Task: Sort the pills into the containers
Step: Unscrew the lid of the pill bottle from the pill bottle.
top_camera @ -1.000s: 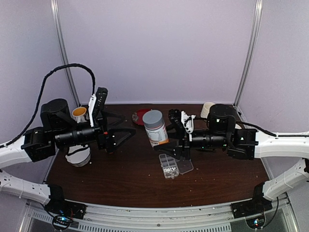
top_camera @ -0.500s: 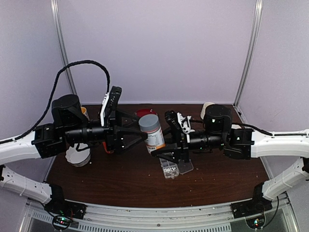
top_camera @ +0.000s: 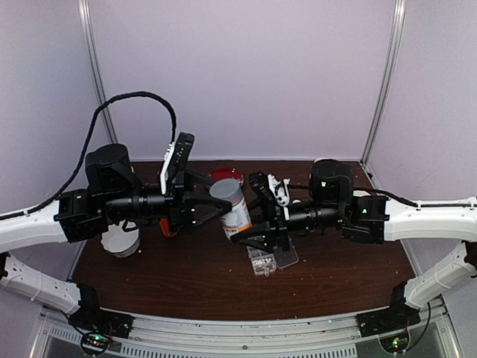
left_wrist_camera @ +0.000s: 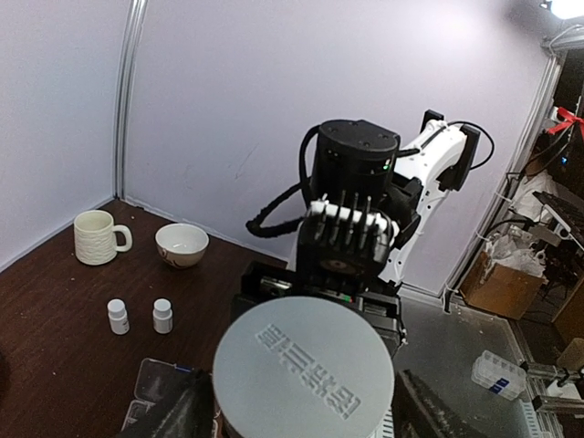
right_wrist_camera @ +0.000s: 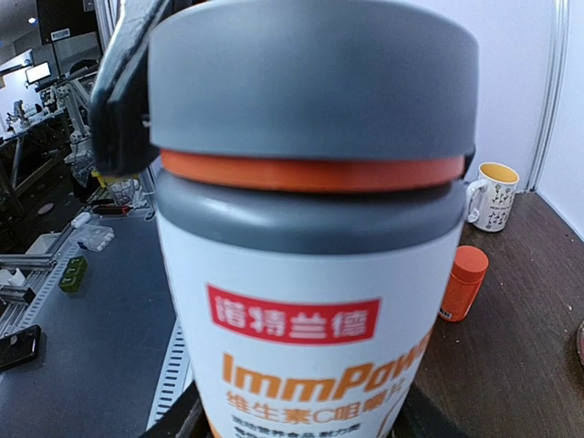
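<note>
My right gripper (top_camera: 250, 216) is shut on the body of a white bottle (top_camera: 237, 216) with an orange label, and holds it upright above the table. Its grey cap (left_wrist_camera: 304, 370) is at the lower middle of the left wrist view. My left gripper (top_camera: 221, 203) is open, one finger (left_wrist_camera: 173, 411) on each side of the cap with slim gaps. In the right wrist view the bottle (right_wrist_camera: 310, 310) fills the frame, with a left finger (right_wrist_camera: 123, 100) beside the cap. The clear organizer box (top_camera: 262, 261) lies open below the bottle, with pills (top_camera: 259, 263) in its cells.
Two small white bottles (left_wrist_camera: 118, 316) stand by the organizer. A cream mug (left_wrist_camera: 96, 237) and a white bowl (left_wrist_camera: 182, 245) sit at the right back. An orange bottle (right_wrist_camera: 464, 283), a yellow-lined mug (right_wrist_camera: 493, 196), a white cup (top_camera: 121, 240) and a red dish (top_camera: 226, 175) are at the left and back.
My left arm swung right to the bottle, and its jaws narrowed around the cap. My right arm carried the bottle a little left and lower.
</note>
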Available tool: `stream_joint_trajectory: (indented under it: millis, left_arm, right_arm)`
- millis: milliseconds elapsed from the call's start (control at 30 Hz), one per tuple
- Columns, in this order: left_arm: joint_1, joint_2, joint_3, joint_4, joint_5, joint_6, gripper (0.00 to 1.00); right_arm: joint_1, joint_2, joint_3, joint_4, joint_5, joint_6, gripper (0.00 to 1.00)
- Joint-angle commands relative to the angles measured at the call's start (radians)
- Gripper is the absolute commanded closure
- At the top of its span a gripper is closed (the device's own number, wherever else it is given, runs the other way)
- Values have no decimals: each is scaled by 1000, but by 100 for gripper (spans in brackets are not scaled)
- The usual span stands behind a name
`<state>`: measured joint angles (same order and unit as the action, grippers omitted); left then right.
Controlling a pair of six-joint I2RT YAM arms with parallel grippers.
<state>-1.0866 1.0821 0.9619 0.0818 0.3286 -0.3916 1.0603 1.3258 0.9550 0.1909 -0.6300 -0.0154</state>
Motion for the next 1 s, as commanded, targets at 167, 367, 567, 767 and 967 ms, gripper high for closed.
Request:
stream_joint_trajectory:
  millis: [167,367,567,767,967]
  left_arm:
    - [1,9,41,45,16,11,26]
    - [1,15,50,50,27,15,47]
    - [1,40,69,20,39,25,74]
    - [1,63,106,-33,-20,2,100]
    - [-2,53,82,-5,-186,-109,100]
  right_arm:
    - [4,14,56,-21,-22,-16,100]
    - [4,16,60,-31,-15,-23,100]
    - [6,15,63,-33,0,-19,100]
    - [30,-1,63,-66,186,-64,100]
    - [66,-15,41,12,447,-67,100]
